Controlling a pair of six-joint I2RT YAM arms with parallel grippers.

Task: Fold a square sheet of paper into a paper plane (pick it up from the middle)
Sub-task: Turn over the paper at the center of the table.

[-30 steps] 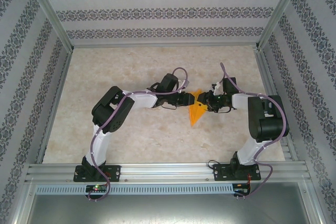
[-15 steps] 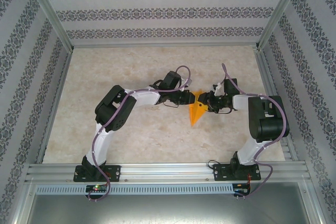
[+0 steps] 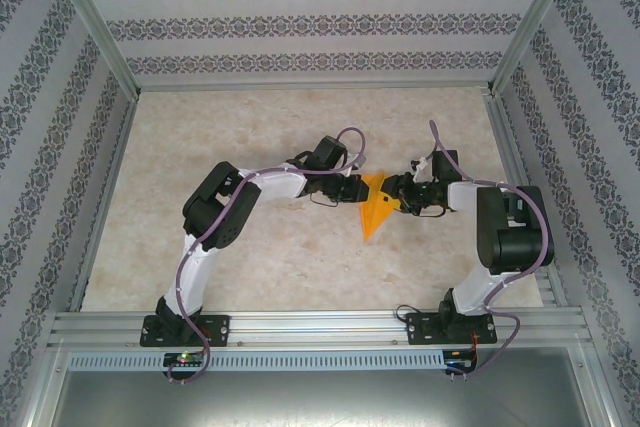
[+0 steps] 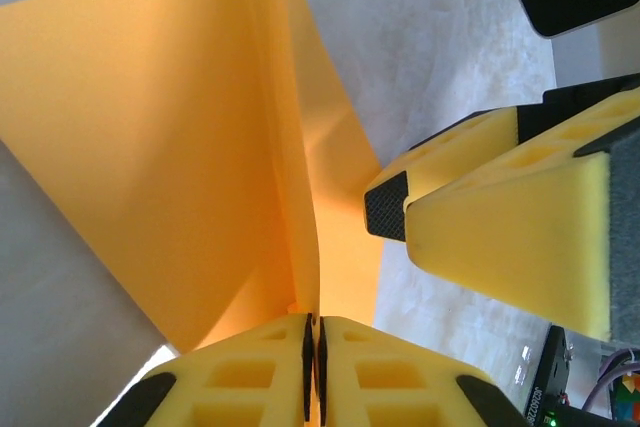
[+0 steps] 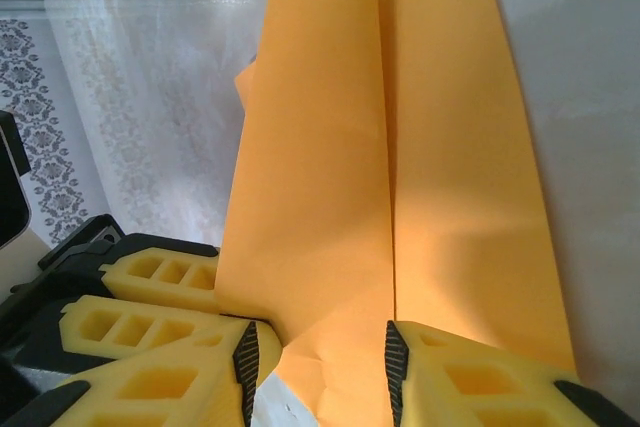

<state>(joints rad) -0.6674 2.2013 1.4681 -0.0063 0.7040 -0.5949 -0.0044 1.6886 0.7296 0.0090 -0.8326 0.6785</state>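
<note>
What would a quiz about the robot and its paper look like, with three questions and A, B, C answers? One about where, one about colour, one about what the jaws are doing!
1. Where is the paper plane?
A. Between the left gripper and the right gripper
B. In a far corner
C. On the metal rail at the front

2. What colour is the paper plane?
A. Blue
B. Orange
C. Green

3. How do the left gripper's jaws stand?
A. Wide open, touching nothing
B. Shut on the paper plane
C. Shut on a pencil

Answers:
1. A, because the top view shows the paper right between the two arm tips.
2. B, because it is bright orange in every view.
3. B, because the left wrist view shows the jaws pressed together with a fold of paper pinched between them.
</note>
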